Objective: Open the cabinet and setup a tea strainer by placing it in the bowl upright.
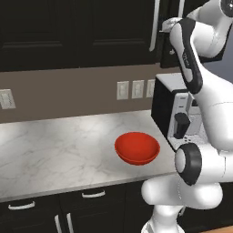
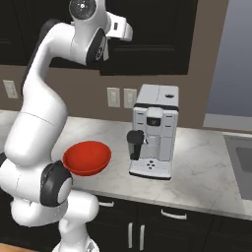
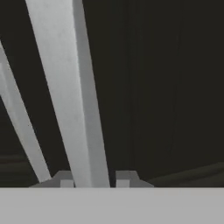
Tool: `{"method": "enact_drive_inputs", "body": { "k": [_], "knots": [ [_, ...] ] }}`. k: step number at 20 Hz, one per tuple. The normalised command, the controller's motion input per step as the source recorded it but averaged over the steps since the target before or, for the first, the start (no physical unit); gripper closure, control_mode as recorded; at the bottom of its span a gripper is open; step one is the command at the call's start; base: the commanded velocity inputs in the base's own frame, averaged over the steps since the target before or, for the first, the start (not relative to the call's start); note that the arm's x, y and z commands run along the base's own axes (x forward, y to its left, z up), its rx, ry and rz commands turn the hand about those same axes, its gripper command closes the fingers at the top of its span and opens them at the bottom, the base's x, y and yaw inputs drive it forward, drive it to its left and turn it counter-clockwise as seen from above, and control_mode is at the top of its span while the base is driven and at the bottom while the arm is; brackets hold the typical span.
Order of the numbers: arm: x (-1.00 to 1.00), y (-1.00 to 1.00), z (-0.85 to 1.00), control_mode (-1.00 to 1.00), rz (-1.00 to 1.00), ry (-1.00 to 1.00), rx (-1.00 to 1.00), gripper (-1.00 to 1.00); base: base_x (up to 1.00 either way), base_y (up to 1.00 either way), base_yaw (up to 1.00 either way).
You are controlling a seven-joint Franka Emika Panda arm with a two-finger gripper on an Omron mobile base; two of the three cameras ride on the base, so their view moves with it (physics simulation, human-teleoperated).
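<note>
Two fingertips (image 3: 65, 179) flanking cabinet handle (image 3: 72, 96)

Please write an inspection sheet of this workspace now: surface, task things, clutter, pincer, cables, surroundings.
Surface: pale marble counter.
Job's things: red bowl on the counter, nothing in it; cabinet door at the pincer looks slightly open; tea strainer: nothing seen.
Clutter: coffee machine beside the bowl.
Grippers: pincer astride the silver bar handle of a cabinet door, tips on either side.
Cables: nothing seen.
Surroundings: wall outlets, lower drawers.
</note>
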Motion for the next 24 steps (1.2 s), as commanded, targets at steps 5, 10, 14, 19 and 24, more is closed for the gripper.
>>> {"method": "enact_drive_inputs", "body": {
  "k": [5,10,14,19,24],
  "knots": [
    [-1.00,-0.56,0.00,-1.00,0.08,-0.03,0.11,1.00,0.00,0.00,0.00],
    [-1.00,-0.44,0.01,-1.00,0.12,0.00,0.04,1.00,0.00,0.00,0.00],
    [-1.00,-0.47,0.01,-1.00,0.14,0.00,0.02,1.00,0.00,0.00,0.00],
    [-1.00,-0.50,0.00,-1.00,0.14,0.00,0.01,1.00,0.00,0.00,0.00],
    [-0.99,-0.67,-0.03,-1.00,0.11,0.04,0.02,1.00,0.00,0.00,0.00]
  ]
}}
